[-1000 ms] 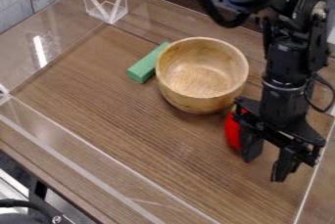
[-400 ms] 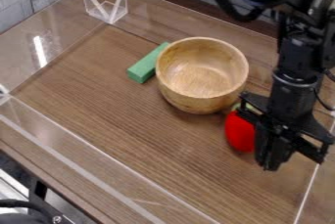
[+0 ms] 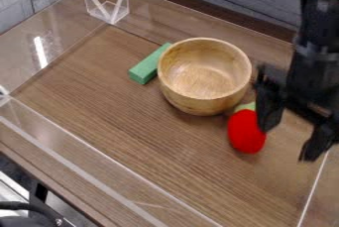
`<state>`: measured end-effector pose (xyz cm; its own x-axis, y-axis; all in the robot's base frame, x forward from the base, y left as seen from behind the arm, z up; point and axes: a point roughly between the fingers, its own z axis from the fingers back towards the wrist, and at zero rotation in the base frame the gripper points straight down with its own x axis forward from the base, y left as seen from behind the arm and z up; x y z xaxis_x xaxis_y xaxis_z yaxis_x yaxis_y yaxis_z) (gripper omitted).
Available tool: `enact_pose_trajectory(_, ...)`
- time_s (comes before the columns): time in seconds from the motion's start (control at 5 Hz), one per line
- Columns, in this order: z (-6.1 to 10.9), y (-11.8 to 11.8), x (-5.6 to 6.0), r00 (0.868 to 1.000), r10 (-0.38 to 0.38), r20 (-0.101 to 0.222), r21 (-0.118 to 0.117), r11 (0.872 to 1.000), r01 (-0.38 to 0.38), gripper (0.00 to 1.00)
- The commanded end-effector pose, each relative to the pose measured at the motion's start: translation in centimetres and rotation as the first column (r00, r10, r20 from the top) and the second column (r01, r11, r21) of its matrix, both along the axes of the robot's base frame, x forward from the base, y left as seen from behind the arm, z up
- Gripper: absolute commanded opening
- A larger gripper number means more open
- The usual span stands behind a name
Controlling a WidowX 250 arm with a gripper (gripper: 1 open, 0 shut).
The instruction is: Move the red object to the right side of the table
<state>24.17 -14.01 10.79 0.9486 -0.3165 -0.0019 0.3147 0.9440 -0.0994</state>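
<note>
While the black claw (image 3: 296,130) hangs above the right-hand part of the surface (image 3: 119,142), its two dark fingers (image 3: 271,104) point downward and stand spread wide apart, pinching nothing; one finger shows at about 9 o'clock of the wrist and the other at about 6 o'clock, near the right edge of the view; the arm above them is blurred, so its finer detail cannot be told. Below the left finger lies the red object (image 3: 245,132), a small strawberry-shaped toy with a speck of green at its top; it rests on the wood grain, free of the claw, with the finger's tip just above and beside it; whether the two touch cannot be told for certain, though the toy appears to sit on its own. At roughly 10 o'clock from the toy stands a round wooden bowl (image 3: 204,74), much larger than it and close by, its inside bare; at 9 o'clock of the bowl lies a flat green block (image 3: 149,64), touching or nearly touching the bowl's rim. Low clear acrylic walls (image 3: 54,43) edge the surface; at about 11 o'clock in the far corner a small clear bracket (image 3: 106,5) stands upright.
</note>
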Motion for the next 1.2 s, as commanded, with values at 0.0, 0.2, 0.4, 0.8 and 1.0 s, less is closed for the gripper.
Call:
enact_pose_trajectory(0.0,3.8,2.1,2.0,0.990,0.095,0.101,-0.023,0.995,-0.093,1.00)
enact_pose_trajectory(0.2,5.8,4.7,3.5,0.968,0.203,0.150,-0.039,0.979,-0.200,1.00)
enact_pose_trajectory(0.4,6.2,8.5,4.2,0.946,0.275,0.169,-0.060,0.961,-0.269,1.00)
enact_pose_trajectory(0.8,4.7,15.4,5.5,0.914,0.336,0.226,-0.048,0.941,-0.334,1.00)
enact_pose_trajectory(1.0,3.9,17.6,5.8,0.901,0.356,0.249,-0.044,0.933,-0.357,1.00)
